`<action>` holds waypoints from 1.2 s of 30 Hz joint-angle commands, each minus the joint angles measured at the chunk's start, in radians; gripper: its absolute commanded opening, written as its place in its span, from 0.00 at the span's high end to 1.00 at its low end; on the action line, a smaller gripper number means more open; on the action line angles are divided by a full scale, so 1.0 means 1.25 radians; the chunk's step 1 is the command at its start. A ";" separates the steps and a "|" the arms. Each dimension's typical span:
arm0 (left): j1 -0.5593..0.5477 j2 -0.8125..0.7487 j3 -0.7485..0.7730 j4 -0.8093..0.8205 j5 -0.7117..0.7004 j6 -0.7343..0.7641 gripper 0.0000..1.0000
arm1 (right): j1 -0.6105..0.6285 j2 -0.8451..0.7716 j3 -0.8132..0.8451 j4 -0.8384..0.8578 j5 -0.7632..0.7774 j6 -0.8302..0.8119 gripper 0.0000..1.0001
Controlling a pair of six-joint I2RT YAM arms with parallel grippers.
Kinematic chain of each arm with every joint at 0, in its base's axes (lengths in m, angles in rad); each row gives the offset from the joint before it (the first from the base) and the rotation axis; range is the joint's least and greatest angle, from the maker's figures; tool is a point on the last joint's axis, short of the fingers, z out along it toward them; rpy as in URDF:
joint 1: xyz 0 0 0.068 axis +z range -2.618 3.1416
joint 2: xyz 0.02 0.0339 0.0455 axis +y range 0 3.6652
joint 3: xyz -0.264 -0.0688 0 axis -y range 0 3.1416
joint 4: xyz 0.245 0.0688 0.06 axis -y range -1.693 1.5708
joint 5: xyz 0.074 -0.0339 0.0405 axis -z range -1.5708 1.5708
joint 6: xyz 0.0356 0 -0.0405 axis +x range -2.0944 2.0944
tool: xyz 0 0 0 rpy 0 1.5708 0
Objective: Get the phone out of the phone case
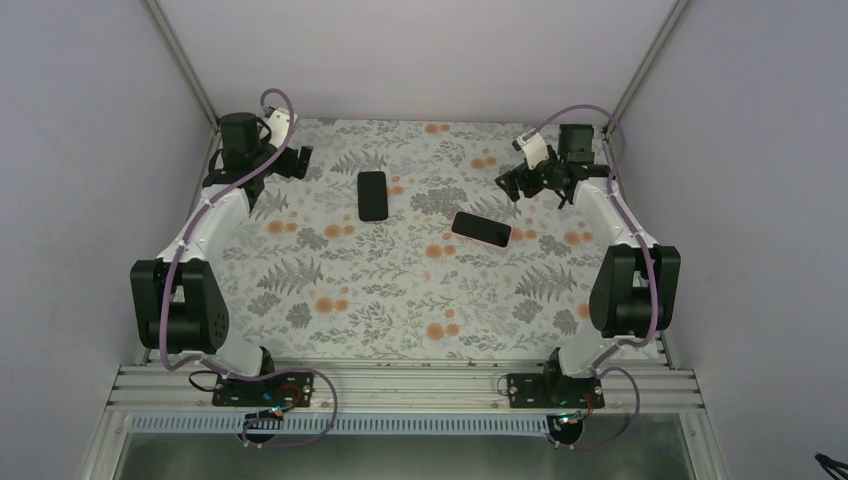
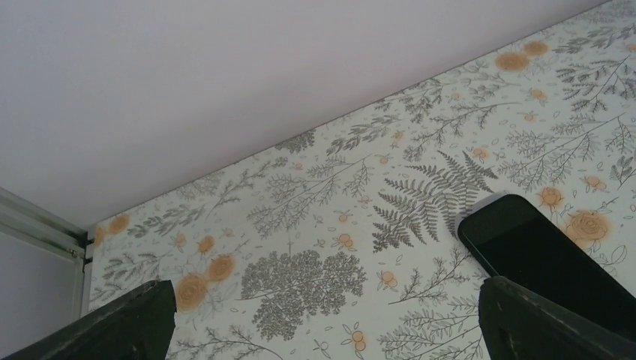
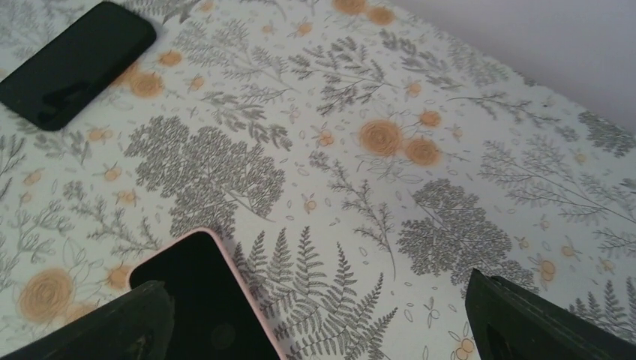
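Observation:
A pink-rimmed phone case (image 1: 481,229) lies flat right of the table's centre, its top face dark. In the right wrist view (image 3: 202,300) that face carries a faint round mark, so it looks like a phone's screen. A separate black glossy phone-shaped slab (image 1: 373,195) lies flat at centre-back; it shows in the left wrist view (image 2: 547,262) and the right wrist view (image 3: 75,64). My left gripper (image 1: 300,160) (image 2: 326,300) is open and empty, left of the black slab. My right gripper (image 1: 510,185) (image 3: 315,289) is open and empty, just behind and right of the pink case.
The floral tablecloth (image 1: 400,290) covers the table. Lilac walls close in the back and both sides, with metal corner posts (image 1: 185,60) at the back corners. The arm bases stand on an aluminium rail (image 1: 400,385) at the near edge.

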 commanded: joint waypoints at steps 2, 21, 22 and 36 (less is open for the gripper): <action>0.006 0.006 0.030 -0.039 -0.001 0.022 0.00 | -0.010 0.016 0.049 -0.092 -0.056 -0.092 0.00; 0.009 0.020 0.046 -0.057 -0.009 0.066 0.00 | 0.211 0.105 -0.042 -0.102 0.245 -0.290 0.00; 0.009 0.019 0.044 -0.058 -0.010 0.068 0.00 | 0.212 0.122 -0.032 -0.100 0.259 -0.288 0.00; 0.011 0.039 0.020 -0.051 0.010 0.089 0.00 | 0.165 0.244 0.095 -0.210 0.198 -0.334 0.00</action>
